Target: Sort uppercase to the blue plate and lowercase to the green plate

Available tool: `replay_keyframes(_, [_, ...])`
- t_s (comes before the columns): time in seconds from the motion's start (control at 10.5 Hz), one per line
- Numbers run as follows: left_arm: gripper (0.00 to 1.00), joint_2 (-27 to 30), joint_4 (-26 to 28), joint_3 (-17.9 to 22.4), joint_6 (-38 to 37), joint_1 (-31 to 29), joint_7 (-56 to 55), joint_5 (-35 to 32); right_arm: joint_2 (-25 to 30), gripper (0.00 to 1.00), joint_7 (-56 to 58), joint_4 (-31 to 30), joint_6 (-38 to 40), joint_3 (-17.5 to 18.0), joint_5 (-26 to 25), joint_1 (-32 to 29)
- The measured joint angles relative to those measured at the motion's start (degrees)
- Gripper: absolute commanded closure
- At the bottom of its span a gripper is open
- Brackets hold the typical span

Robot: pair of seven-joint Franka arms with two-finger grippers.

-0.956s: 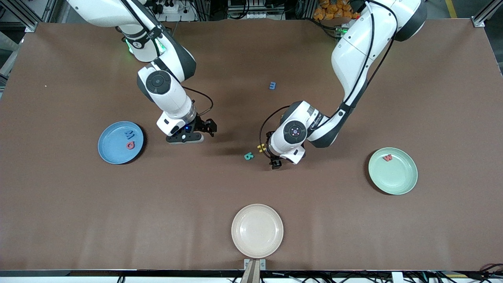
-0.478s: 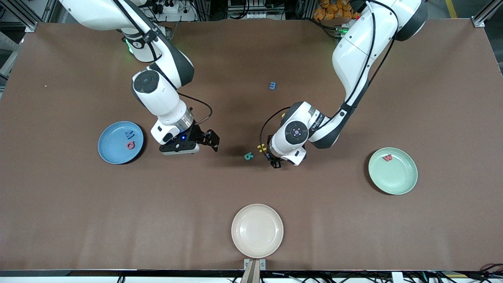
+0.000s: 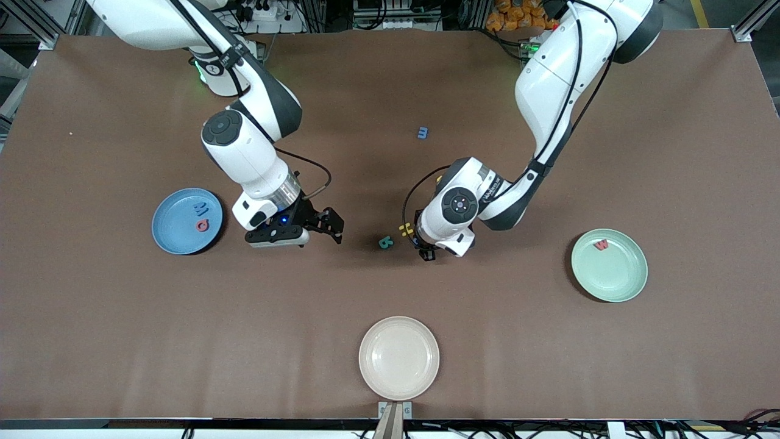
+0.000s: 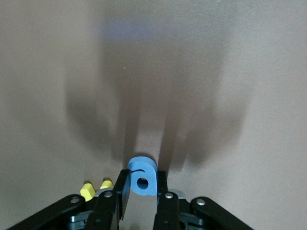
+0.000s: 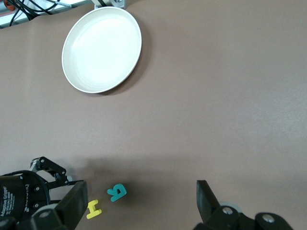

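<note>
My left gripper (image 3: 426, 252) is down at the table and shut on the blue e-like letter (image 4: 142, 176). The yellow H (image 3: 405, 230) lies right beside it, and the teal B (image 3: 386, 242) a little toward the right arm's end. My right gripper (image 3: 332, 225) is open and empty over bare table between the blue plate (image 3: 173, 228) and the B; its view shows the B (image 5: 116, 191) and H (image 5: 93, 209). The blue M (image 3: 201, 209) and red Q (image 3: 203, 225) lie in the blue plate. The red w (image 3: 601, 245) lies in the green plate (image 3: 612, 274). The small blue m (image 3: 423, 132) lies farther from the camera. The yellow n-like letter is mostly hidden by my left arm.
A cream plate (image 3: 399, 358) stands near the table's front edge, also in the right wrist view (image 5: 102, 49). The two grippers are close, with the B and H between them.
My right gripper has moved toward the camera and toward the teal B. My left gripper has shifted only slightly beside the yellow H.
</note>
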State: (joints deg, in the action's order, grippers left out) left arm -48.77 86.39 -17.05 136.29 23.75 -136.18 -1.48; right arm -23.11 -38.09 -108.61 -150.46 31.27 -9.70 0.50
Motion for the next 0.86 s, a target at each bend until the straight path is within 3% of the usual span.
replay_keyframes(0.29, [1.00,1.94,-0.23,0.24,-0.64,-2.01,0.06,0.00,0.00,0.00,-3.73,0.02,-0.10,0.21,-1.48,2.49])
replay_keyframes(0.57, [1.00,5.26,0.26,0.49,-5.05,-8.00,6.14,0.00,-0.11,0.00,-13.14,0.03,-0.10,0.26,-10.03,4.47])
replay_keyframes(0.86, [1.00,8.08,1.61,0.79,-10.99,-17.75,20.25,0.00,-2.26,0.00,-23.14,0.88,-0.09,0.18,-18.48,8.80])
